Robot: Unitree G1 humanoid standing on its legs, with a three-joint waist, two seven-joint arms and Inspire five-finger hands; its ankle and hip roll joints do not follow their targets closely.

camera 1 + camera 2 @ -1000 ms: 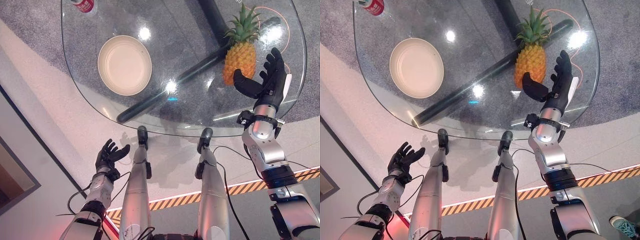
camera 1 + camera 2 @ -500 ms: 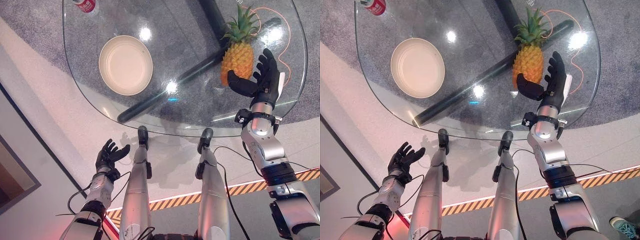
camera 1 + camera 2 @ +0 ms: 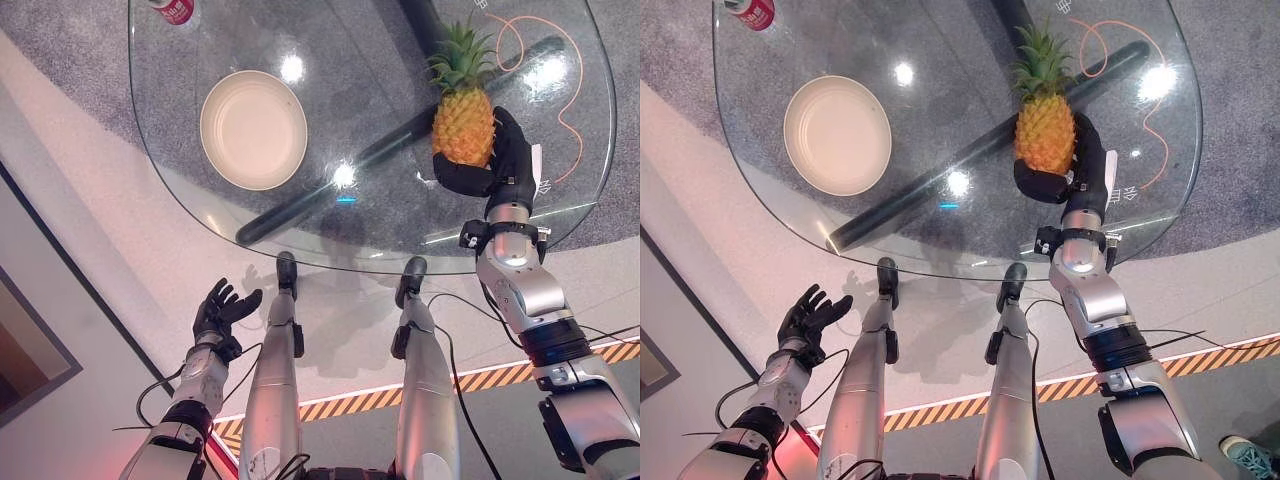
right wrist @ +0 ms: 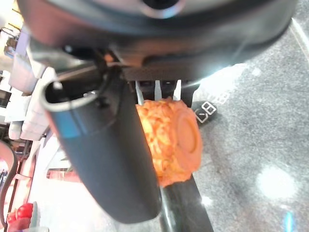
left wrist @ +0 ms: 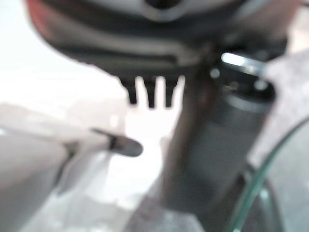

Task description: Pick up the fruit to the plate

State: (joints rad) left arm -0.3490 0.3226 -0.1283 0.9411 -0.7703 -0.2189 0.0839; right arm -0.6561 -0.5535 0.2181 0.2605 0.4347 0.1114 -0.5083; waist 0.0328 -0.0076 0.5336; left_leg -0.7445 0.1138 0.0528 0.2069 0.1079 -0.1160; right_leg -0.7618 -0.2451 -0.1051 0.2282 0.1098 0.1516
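While the left hand (image 3: 222, 308) hangs open below the glass table (image 3: 350, 110), the right hand (image 3: 490, 165) is open around the pineapple (image 3: 463, 125), well apart from the plate (image 3: 254, 129).

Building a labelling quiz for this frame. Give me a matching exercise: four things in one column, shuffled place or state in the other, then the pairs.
Things:
1. orange pineapple with green crown
2. round cream plate
3. red can
4. left hand

States:
A. empty, on the glass table's left part
B. open, low, off the table
C. at the table's far left edge
D. between the right hand's open fingers

Pairs: 1-D, 2-A, 3-C, 4-B
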